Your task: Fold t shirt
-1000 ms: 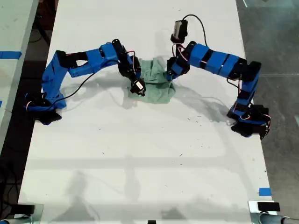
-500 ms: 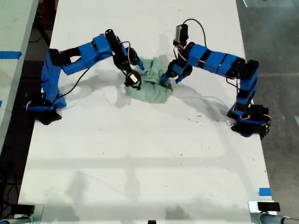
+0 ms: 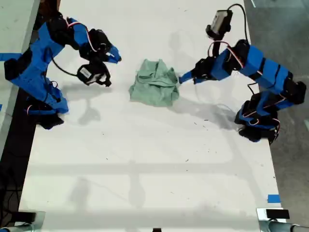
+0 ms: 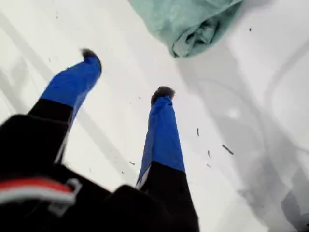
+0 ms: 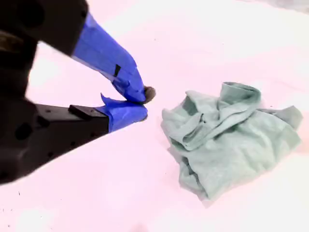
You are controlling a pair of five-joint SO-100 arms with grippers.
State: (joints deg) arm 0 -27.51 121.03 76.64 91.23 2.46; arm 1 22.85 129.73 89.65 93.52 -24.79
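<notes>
Both empty, my first gripper wide open, my second gripper nearly shut: grip the crumpled pale mint-green cloth t shirt, bunched on the white table between them, by opposite edges and flatten before folding.

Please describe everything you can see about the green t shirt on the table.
The t shirt is a small pale mint-green garment of soft, thin-looking cloth. It lies bunched and wrinkled in a loose heap on the white table, with folds piled toward one end and a flatter part beside them. It lies between the two arms, and nothing grips or touches it.
</notes>
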